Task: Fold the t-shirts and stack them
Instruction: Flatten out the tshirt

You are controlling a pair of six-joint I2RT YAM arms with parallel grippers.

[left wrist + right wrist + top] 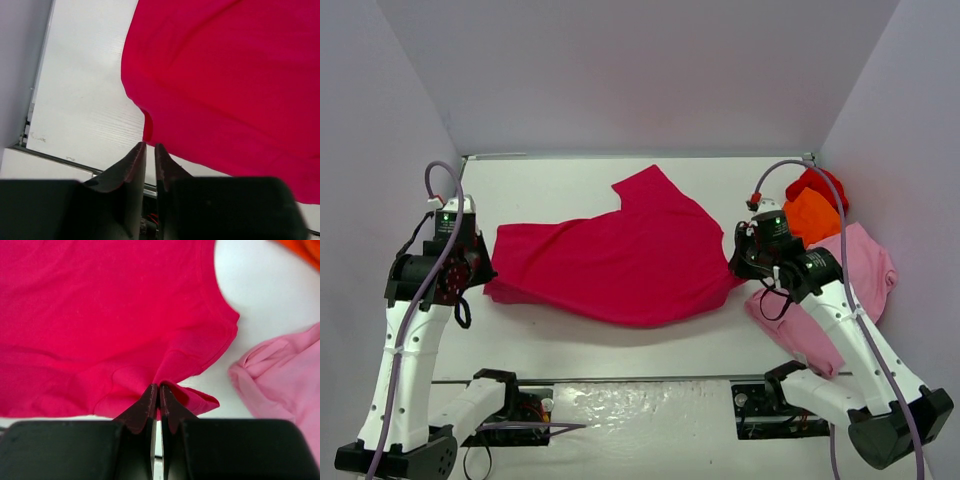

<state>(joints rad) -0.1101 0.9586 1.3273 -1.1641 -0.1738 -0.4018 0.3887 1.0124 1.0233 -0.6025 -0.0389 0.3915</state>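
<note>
Four t-shirts: crimson (620, 255), pink (865, 265), orange (812, 215), red (803, 183). Two tools: left tool (150, 146) closed, pinching crimson; right tool (159, 387) pinching crimson.

- The crimson-magenta t-shirt (620, 262) is spread flat across the middle of the white worktop (550, 190), with one corner raised toward the far wall.
- The left pincer (480, 272) is seen at that shirt's left edge.
- The right pincer (734, 262) is seen at its right edge, where the cloth is drawn to a point.
- A light pink t-shirt (868, 262) is heaped to the right of the crimson-magenta t-shirt, partly covered by the right arm.
- An orange t-shirt (812, 216) is bunched to the right of the crimson-magenta t-shirt and farther back, touching the pink one.
- A red t-shirt (808, 182) is tucked just behind the orange one.
</note>
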